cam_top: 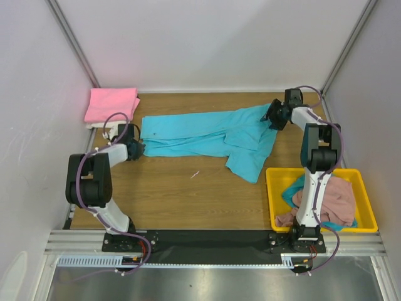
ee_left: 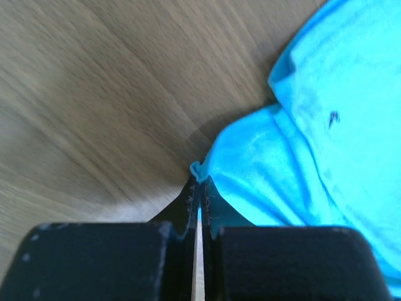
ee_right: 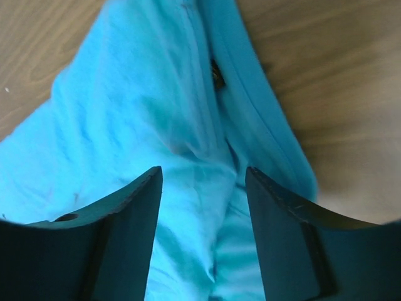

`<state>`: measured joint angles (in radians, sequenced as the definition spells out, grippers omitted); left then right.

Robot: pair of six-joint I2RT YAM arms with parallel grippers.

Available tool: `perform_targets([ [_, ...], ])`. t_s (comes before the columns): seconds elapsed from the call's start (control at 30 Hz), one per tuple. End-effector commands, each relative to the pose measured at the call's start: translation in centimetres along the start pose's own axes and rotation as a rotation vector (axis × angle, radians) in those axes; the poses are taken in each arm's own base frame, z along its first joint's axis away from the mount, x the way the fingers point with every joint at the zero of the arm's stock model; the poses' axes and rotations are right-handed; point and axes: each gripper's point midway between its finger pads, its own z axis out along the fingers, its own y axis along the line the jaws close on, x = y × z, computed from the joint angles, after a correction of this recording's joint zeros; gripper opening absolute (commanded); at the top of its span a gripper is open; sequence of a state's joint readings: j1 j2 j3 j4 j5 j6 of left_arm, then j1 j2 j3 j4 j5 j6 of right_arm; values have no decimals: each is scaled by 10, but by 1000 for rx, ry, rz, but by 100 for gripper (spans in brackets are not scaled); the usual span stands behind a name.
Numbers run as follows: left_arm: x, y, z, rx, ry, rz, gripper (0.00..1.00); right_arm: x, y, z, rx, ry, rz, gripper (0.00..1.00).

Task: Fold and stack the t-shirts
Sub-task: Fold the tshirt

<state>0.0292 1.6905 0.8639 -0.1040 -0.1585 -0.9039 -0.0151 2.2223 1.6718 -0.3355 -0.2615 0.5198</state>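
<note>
One turquoise t-shirt (cam_top: 200,135) lies spread lengthwise across the tabletop (cam_top: 188,194), apparently being stretched flat before folding.
The left end effector (ee_left: 199,179) is clamped on the shirt's left edge. The right end effector (ee_right: 202,182) hovers over the opposite end, jaws apart. Next, the right likely needs to close on cloth there.

The right tool (ee_right: 202,179) has its two dark fingers (ee_right: 113,238) spread apart over the crumpled blue t-shirt (ee_right: 138,106). The brown wooden counter (ee_right: 326,75) shows at both sides.
</note>
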Motion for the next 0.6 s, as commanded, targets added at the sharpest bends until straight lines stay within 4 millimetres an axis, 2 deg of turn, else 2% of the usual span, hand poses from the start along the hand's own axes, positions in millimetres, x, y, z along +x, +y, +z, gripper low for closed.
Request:
perform_targets([
  [0.0,26,-4,-16,26,62,71,0,-17,11,-50,38,-36,-52,63],
  [0.03,37,1,-18,14,79,69,0,-14,13,-66,43,-40,-51,65],
  [0.1,45,7,-26,1,81,27,0,-5,13,-82,54,-31,-42,66],
  [0.13,56,19,-28,-21,97,17,0,-4,17,-98,45,-45,-42,66],
  [0.17,60,24,-31,-31,101,-4,0,9,10,-101,59,-23,-32,66],
  [0.23,67,36,-38,-43,87,-57,0,18,13,-118,43,-24,-26,66],
  [0.27,67,41,-40,-53,77,-67,0,33,5,-118,58,6,-16,66],
  [0.37,55,51,-47,-89,4,-85,0,49,1,-125,61,28,-23,66],
  [0.47,44,55,-52,-114,-47,-88,0,71,-6,-122,70,98,-31,65],
  [0.57,40,57,-52,-128,-67,-85,1,92,14,-121,54,138,-84,66],
])
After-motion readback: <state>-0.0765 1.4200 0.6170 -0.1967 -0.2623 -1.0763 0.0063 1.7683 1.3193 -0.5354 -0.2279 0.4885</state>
